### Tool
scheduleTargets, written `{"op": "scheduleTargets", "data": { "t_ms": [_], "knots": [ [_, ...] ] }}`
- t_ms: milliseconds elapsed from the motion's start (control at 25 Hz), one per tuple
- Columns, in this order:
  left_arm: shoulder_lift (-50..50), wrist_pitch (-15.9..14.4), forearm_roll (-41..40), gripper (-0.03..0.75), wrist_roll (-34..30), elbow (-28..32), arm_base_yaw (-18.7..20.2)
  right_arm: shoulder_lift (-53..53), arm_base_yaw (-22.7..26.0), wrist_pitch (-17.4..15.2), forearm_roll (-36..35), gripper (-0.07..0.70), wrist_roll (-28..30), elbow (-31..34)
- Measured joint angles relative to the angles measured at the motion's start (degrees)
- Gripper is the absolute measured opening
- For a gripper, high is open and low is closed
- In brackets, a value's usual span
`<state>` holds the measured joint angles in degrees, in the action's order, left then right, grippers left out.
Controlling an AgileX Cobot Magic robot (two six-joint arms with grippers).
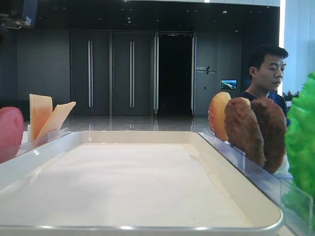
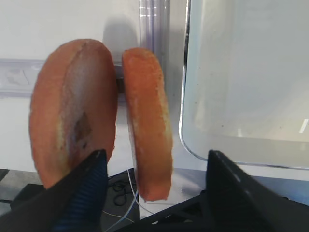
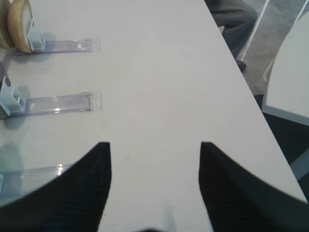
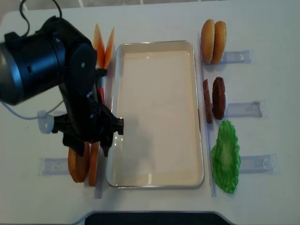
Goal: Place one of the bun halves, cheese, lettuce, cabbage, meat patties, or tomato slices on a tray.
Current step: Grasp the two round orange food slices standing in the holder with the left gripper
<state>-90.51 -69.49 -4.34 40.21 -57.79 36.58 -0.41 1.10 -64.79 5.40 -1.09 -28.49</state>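
so your tray sits bare in the middle of the white table, long side running away from you. just off its near-left corner two orange-brown bun halves stand on edge side by side in a clear holder, touching or nearly so, and your left gripper hangs right over them with its jaws spread wide, one finger on each side of the right-hand one, gripping nothing. the bulky black left arm covers most of the table left of the tray. past it, at the far-left corner, two cheese slices lean apart in a v.

on the right side you've got three clear racks in a row: two bun halves upright at the far end, two meat patties on edge in the middle, one lettuce leaf nearest.

your right gripper hovers over bare table, jaws wide apart too, nothing between them. there's a guy sitting behind the table.
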Motion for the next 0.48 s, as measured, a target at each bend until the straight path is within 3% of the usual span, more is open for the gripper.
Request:
{"op": "scheduleTargets", "data": {
  "t_ms": [480],
  "knots": [
    [-3.0,0.2,-1.0,0.485,-3.2,0.0,0.0,0.0,0.0,0.0,0.0,0.415,0.0,0.0]
  ]
}}
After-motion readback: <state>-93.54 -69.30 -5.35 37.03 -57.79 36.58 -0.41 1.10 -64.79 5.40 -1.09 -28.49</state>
